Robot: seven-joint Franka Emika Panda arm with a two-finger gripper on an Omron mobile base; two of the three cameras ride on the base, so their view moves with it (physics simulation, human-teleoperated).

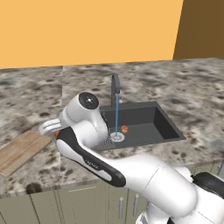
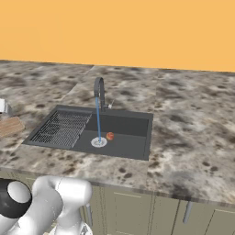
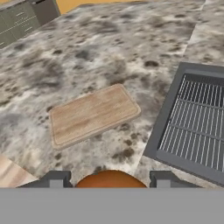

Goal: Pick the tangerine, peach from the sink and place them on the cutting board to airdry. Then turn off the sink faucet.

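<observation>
Between the gripper's (image 3: 109,181) closed-in fingertips sits the tangerine (image 3: 109,179), carried over the counter with the cutting board (image 3: 92,113) just ahead. Next, likely, comes lowering onto the board; the peach (image 1: 125,129) waits behind in the sink (image 1: 148,127), water running.

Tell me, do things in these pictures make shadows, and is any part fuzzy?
Hand view: the cutting board casts only a thin dark edge along its near side; the tangerine between the fingertips is cut off by the frame's bottom. Left base view: the sink walls look evenly dark, the peach is small and soft-edged. Right base view: flat, even light, no glare on the faucet.
</observation>
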